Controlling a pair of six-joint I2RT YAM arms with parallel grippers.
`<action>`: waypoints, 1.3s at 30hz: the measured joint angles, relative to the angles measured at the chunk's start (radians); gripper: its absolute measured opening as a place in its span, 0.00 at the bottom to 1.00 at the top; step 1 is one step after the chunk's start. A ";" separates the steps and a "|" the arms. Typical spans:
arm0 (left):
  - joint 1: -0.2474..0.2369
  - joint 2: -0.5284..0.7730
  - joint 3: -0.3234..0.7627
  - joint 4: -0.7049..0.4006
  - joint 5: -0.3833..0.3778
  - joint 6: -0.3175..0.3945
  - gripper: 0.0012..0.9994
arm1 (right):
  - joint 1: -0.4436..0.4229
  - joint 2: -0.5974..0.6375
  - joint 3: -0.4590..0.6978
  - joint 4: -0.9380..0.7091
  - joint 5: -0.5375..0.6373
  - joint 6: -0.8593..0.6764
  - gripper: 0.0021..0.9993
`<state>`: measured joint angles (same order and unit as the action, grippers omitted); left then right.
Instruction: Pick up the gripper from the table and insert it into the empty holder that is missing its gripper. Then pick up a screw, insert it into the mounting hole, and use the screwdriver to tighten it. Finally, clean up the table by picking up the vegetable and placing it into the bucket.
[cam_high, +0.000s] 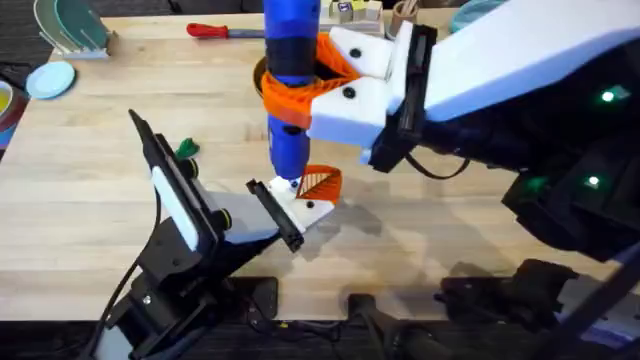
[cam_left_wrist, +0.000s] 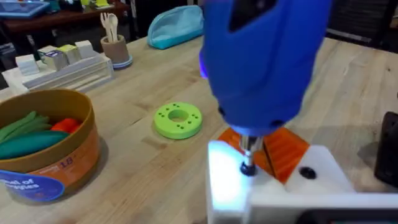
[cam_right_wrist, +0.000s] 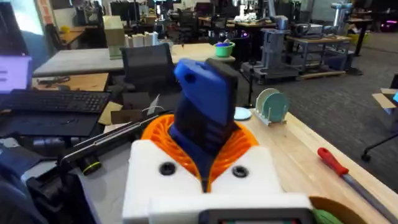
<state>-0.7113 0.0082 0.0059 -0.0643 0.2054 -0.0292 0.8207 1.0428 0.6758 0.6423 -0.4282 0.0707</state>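
Gripping the blue screwdriver (cam_high: 290, 60) between its orange finger pads (cam_right_wrist: 161, 134), the right gripper (cam_high: 322, 85) holds it upright, bit tip (cam_left_wrist: 247, 167) down on the white holder (cam_high: 305, 212) just beside the orange gripper (cam_high: 322, 181). I cannot tell how the left gripper's fingers stand. Farther off, the dark green vegetable (cam_high: 186, 150) lies on the table (cam_high: 90, 190), the bucket (cam_left_wrist: 46, 158) beyond, half hidden behind the screwdriver.

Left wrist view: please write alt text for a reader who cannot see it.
A blue screwdriver points its metal bit down at a screw in a white holder with an orange tip. On the wooden table behind are a green ring disc and a bucket of toy vegetables.
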 joint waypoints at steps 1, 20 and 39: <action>0.000 0.000 0.000 0.000 0.000 0.000 0.01 | 0.000 0.000 0.000 -0.003 -0.003 -0.005 0.02; 0.000 0.000 0.000 -0.001 0.000 0.000 0.01 | 0.000 0.000 0.000 -0.039 -0.007 -0.027 0.02; 0.000 0.000 0.000 0.000 0.000 0.000 0.01 | 0.000 -0.005 0.000 0.008 -0.008 -0.045 0.02</action>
<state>-0.7113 0.0082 0.0059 -0.0647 0.2054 -0.0296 0.8207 1.0378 0.6758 0.6506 -0.4362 0.0261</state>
